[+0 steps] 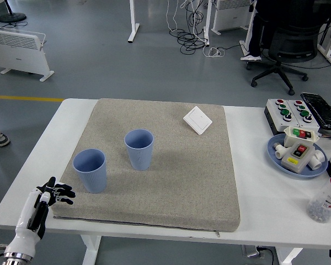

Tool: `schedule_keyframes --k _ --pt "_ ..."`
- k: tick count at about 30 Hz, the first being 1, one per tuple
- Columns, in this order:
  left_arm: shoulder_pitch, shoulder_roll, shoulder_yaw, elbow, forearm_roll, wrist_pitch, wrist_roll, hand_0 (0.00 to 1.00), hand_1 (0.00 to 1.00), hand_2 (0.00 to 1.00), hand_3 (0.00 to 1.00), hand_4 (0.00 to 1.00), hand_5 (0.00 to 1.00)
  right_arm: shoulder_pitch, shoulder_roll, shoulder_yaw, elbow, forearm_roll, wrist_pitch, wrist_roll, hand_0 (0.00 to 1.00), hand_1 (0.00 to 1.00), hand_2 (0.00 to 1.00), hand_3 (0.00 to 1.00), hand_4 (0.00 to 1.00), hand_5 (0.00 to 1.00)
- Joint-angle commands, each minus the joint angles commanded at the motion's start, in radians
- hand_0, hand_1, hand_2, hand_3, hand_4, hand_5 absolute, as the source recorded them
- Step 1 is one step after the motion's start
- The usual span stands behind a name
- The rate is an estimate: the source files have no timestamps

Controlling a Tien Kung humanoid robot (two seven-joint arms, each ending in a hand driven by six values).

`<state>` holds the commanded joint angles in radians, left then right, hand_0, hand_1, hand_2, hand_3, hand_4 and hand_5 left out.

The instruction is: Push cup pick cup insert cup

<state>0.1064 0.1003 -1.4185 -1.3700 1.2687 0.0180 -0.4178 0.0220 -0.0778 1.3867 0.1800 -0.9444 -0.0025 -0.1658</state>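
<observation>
Blue and plastic-looking, two cups stand upright on a big grey mat (171, 165) that covers most of the white surface (254, 215). The left cup (90, 170) is near the mat's front left corner. The right cup (139, 149) stands just beside it, a little farther back and more toward the middle. The two cups do not touch. Both have their open mouths facing up, and both look empty.

The left hand (44, 204) comes in from the bottom left corner. It is white and black, and it hangs over the front left edge of the mat. Its fingers are spread out loosely and hold nothing. The fingertips (66, 194) point toward the left cup but are still apart from it. The right hand is not in the picture.

A small white square switch plate (197, 120) lies flat near the far right corner of the mat, well apart from the cups.

On the right side of the surface, off the mat, a blue plate (278, 157) holds some button boxes with red and green buttons. Behind it sits a white box (289, 113) with more red and green buttons. A clear bottle (324, 201) with a red cap stands near the front right edge.
</observation>
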Motion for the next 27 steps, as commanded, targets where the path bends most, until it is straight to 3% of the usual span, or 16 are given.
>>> schedule_keyframes --k 10,11,27 --pt "-0.053 -0.006 0.050 0.045 0.033 -0.013 0.022 0.474 0.445 0.437 0.407 0.570 0.998 0.000 -0.001 -0.006 0.000 0.006 0.001 -0.003 0.692 0.600 0.646 0.552 0.123 0.498" --pt "-0.059 -0.009 0.052 0.049 0.033 -0.012 0.023 0.558 0.452 0.441 0.410 0.570 0.998 0.000 -0.001 -0.007 0.000 0.005 0.001 -0.003 0.692 0.601 0.646 0.552 0.123 0.498" --pt "-0.128 -0.017 0.066 0.128 0.093 -0.020 0.060 0.566 0.455 0.445 0.415 0.571 0.998 -0.002 0.001 -0.013 0.000 0.004 0.001 -0.008 0.692 0.601 0.645 0.552 0.122 0.495"
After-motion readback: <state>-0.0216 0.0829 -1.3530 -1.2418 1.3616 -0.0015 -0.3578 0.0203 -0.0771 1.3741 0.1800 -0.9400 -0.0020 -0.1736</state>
